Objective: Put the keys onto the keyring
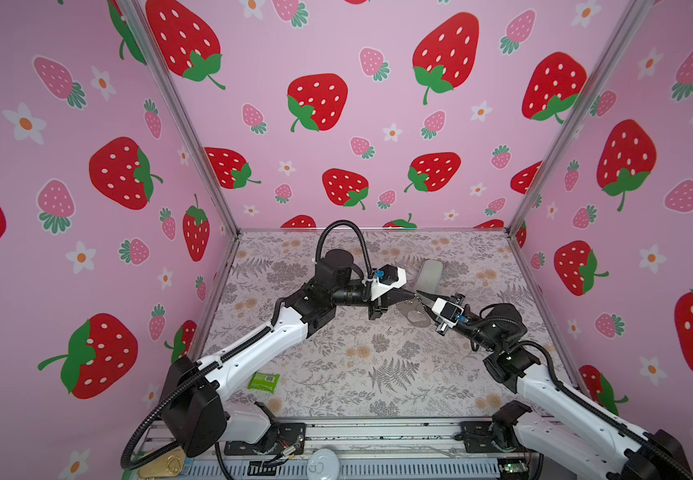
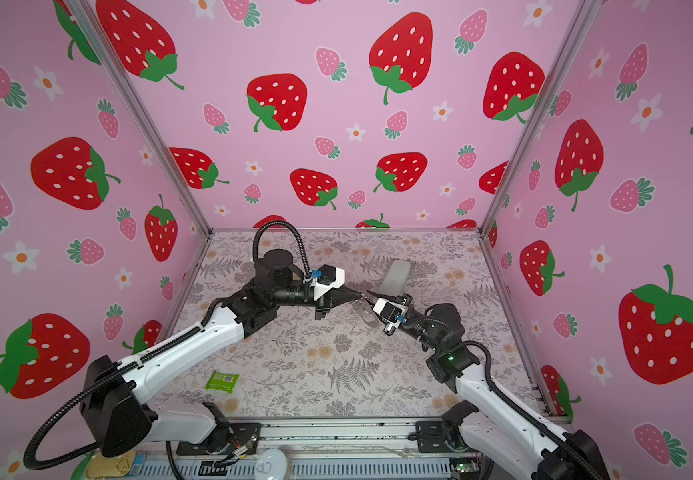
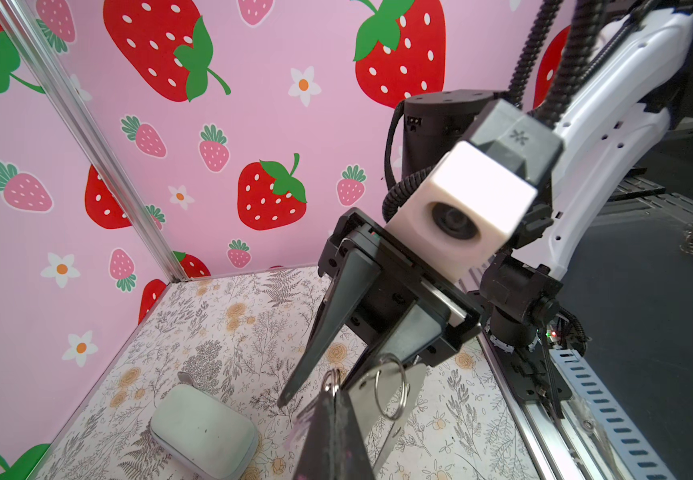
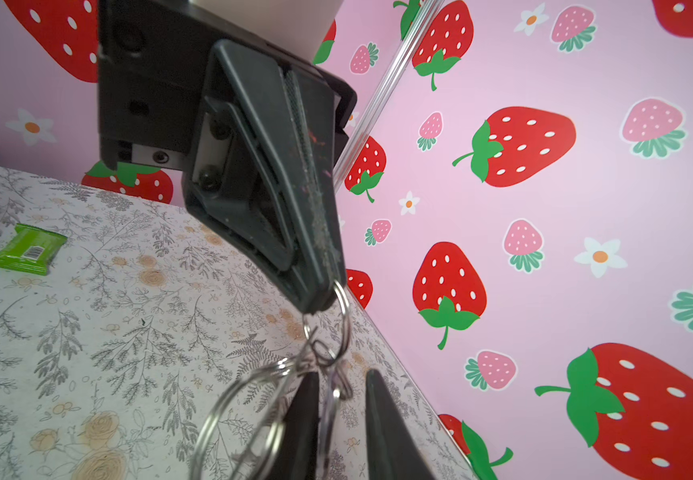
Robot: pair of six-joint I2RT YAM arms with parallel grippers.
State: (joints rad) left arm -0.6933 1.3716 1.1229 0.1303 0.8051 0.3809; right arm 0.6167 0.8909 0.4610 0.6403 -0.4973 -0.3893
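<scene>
2 grippers meet mid-frame in both top views: left gripper [image 4: 324,297] clamped on small split ring [image 4: 344,307], keyring [image 1: 413,313] strap dangling free below; right gripper [image 4: 341,374] jaws narrow round lilac keys [image 4: 335,390], grip unclear. Prob light, floppy, slippery wire; pinch ring's edge.

pink walls [image 1: 336,41] printed with red strawberries [image 1: 318,102] and white flowers [image 1: 392,132] stand on three sides, joined by silver corner posts [image 1: 189,137]; below lies a grey floral cloth [image 1: 378,399].

The case [image 1: 430,272] lies behind the keyring [image 1: 410,308], the packet [image 1: 263,381] front-left.
</scene>
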